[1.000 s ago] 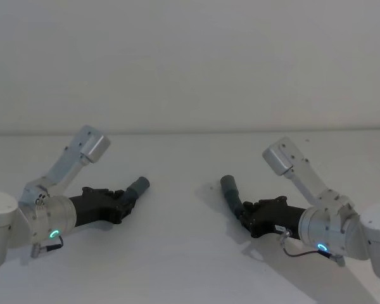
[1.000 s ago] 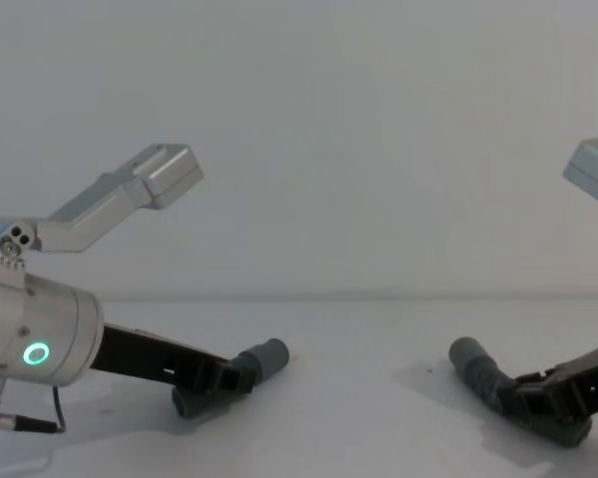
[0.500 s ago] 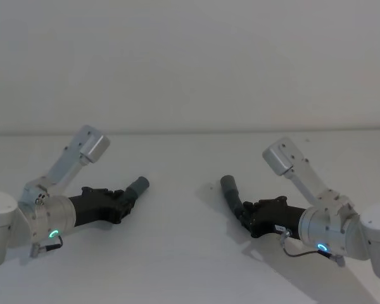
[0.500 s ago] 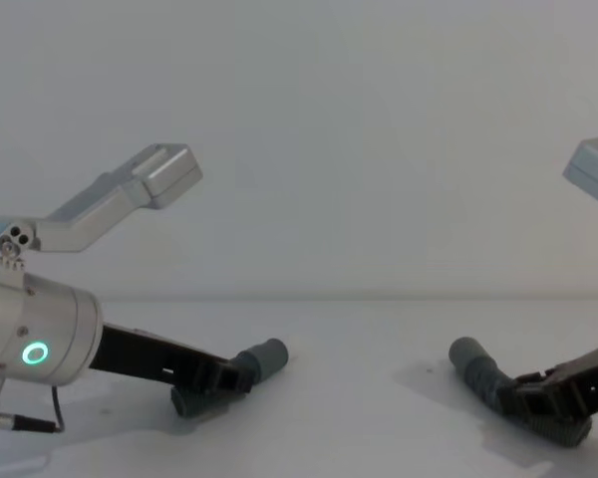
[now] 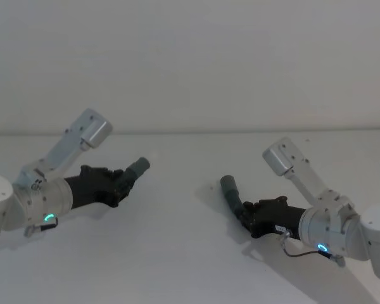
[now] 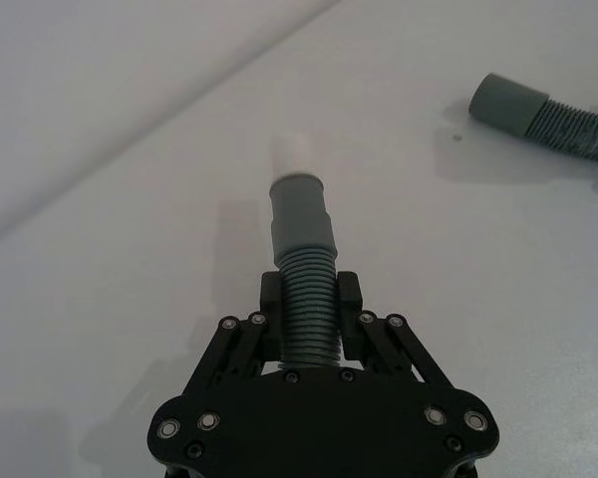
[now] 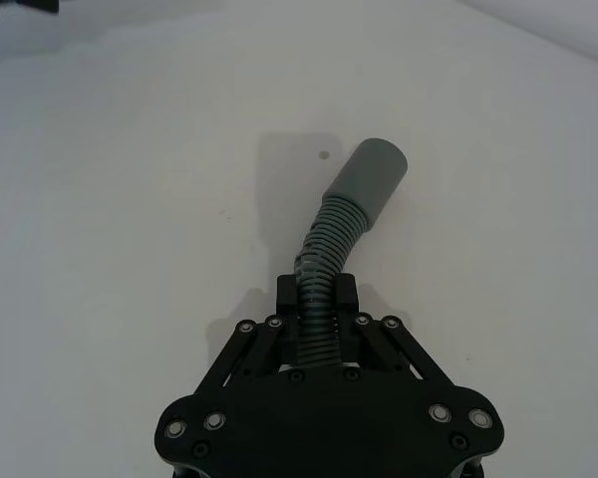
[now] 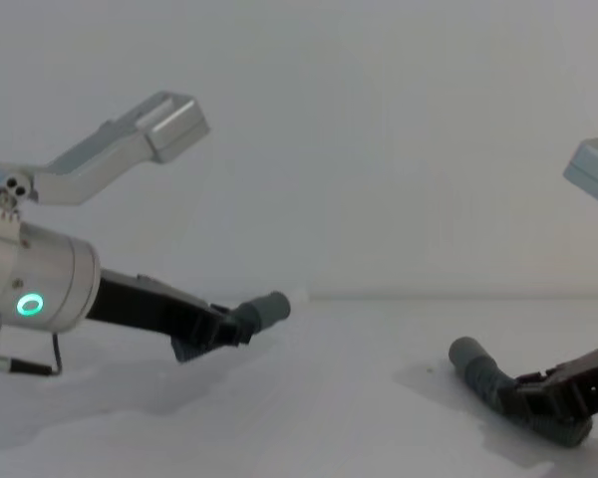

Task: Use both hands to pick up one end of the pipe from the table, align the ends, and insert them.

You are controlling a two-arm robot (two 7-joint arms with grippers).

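While the left claw (image 6: 309,299) pinched the short hose (image 6: 301,224) by its ribs, it held that piece clear of the desk (image 5: 177,253), with the white tip (image 6: 295,154) pointing out toward the middle. Gripping just behind the smooth cuff left the whole cuff free to enter a socket. Over on the other side, the right claw (image 7: 317,299) was clamped on the ribs of the longer hose (image 7: 331,244), whose curve swung its open cuff (image 7: 374,174) up and inward. From the chest view that piece sat low, perhaps touching the desk, though I could not be sure. The two ends were well apart and not on one line: the tip aimed past the socket, not into it. Between them lay bare white desk with nothing to snag on, and both arms had room to come inward. My read: the left side's pick-up was done and aligning came next. The curved piece would likely flex, so the socket would need turning to face the tip.
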